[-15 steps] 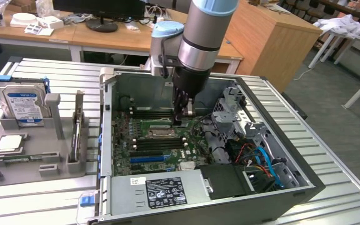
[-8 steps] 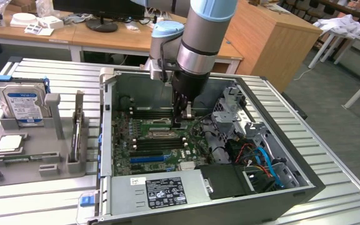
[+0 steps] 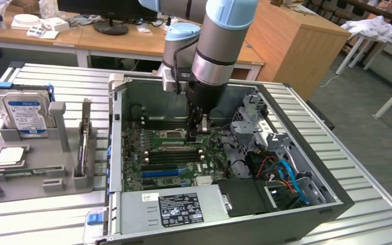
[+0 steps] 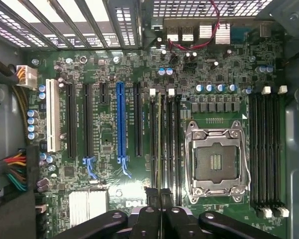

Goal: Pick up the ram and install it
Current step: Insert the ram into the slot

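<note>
Wrist view: the ram (image 4: 159,144) is clamped edge-on by the gripper (image 4: 158,193), aligned along the slots (image 4: 172,144) beside the socket (image 4: 215,162) for seating.

A dark green is shown by the motherboard (image 4: 139,74), which is crossed by black slots, one bright blue slot (image 4: 120,119) and one white slot (image 4: 52,122). The ram (image 4: 159,144) is seen edge-on as a thin yellowish-green line between black memory slots (image 4: 266,149) tipped with white latches (image 4: 266,90). The processor socket (image 4: 217,162) is framed in silver. The gripper (image 4: 159,193) is black. The arm (image 3: 216,51) is coloured grey with pale blue caps. At the exterior view's left, the hard drive (image 3: 24,109) is silver with a blue label and the tray (image 3: 39,178) is grey. The table (image 3: 53,76) is ribbed in pale grey stripes.
</note>
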Robot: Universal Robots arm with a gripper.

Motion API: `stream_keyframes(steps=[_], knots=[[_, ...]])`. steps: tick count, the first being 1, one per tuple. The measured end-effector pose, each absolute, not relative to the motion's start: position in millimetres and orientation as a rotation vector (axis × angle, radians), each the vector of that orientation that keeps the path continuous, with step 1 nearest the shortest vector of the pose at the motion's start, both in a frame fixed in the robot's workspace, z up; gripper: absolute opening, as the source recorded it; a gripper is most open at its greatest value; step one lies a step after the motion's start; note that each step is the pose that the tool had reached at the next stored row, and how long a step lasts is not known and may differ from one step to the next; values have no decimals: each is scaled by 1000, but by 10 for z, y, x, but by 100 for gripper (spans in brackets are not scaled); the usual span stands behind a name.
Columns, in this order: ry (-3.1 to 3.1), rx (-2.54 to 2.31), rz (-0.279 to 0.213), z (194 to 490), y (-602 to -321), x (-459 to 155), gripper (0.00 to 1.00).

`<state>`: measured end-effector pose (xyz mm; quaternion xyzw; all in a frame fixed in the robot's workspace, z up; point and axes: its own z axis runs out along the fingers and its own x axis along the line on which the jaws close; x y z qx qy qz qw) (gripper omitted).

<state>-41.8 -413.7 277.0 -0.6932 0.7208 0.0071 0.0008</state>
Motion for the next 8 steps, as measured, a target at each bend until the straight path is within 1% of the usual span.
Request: stream_keyframes(steps=[8], knots=[[2263,-2176,22,2768,-4136,-420,12]])
